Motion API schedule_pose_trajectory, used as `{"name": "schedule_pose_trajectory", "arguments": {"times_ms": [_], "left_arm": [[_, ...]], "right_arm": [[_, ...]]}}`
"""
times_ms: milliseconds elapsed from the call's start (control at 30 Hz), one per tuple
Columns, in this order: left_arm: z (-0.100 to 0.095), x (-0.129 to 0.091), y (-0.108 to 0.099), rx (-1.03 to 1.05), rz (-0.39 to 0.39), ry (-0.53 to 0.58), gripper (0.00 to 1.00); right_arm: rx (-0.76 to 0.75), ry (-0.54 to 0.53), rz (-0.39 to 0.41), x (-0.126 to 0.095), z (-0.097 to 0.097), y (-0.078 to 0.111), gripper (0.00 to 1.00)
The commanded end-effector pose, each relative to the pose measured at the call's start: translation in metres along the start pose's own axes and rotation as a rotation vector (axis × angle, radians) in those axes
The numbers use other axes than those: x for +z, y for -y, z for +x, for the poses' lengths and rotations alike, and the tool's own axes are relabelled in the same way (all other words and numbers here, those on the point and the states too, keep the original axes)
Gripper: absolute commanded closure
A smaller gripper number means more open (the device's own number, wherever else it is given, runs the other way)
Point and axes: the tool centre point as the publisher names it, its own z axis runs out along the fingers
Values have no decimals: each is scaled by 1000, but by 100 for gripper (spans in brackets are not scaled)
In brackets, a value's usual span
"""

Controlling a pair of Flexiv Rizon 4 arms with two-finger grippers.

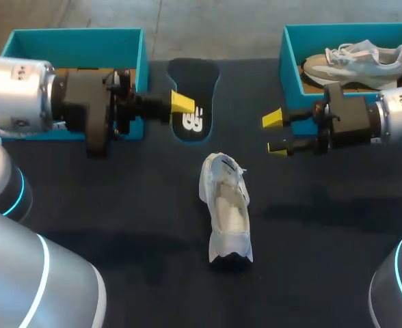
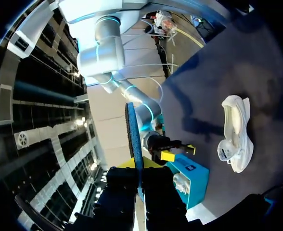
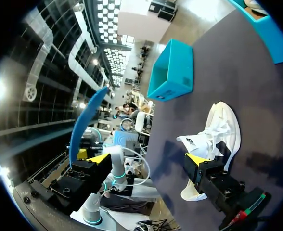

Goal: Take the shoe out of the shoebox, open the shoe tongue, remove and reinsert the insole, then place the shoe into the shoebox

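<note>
Pinching the insole [image 1: 195,96] by one edge, your left gripper [image 1: 182,102] was closed on it — light, thin, floppy; a deeper bite would likely steady it. Your right gripper [image 1: 275,134] stood open.

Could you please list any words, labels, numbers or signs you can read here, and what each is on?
Logo on the insole: a white brand mark, no plain wording legible.
Tag on the shoe tongue: too small to read.
Label on the shoebox side: blurred, unreadable.
</note>
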Motion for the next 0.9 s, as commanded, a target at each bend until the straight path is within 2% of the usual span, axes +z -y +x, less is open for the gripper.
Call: {"name": "schedule_pose_trajectory", "arguments": {"times_ms": [33,167,500,633,900], "left_arm": [[23,6,-9,46,24,19,100],[39,8,-17,75,-17,25,100],[63,13,-15,237,-64,55,100],[77,18,-9,284,-65,-18,100],[89,16,-3,315,-66,-37,100]], "right_arm": [[0,1,-2,2,0,0,0],[0,1,-2,2,0,0,0],[0,1,-2,2,0,0,0],[0,1,-2,2,0,0,0],[0,1,-2,2,0,0,0]]}}
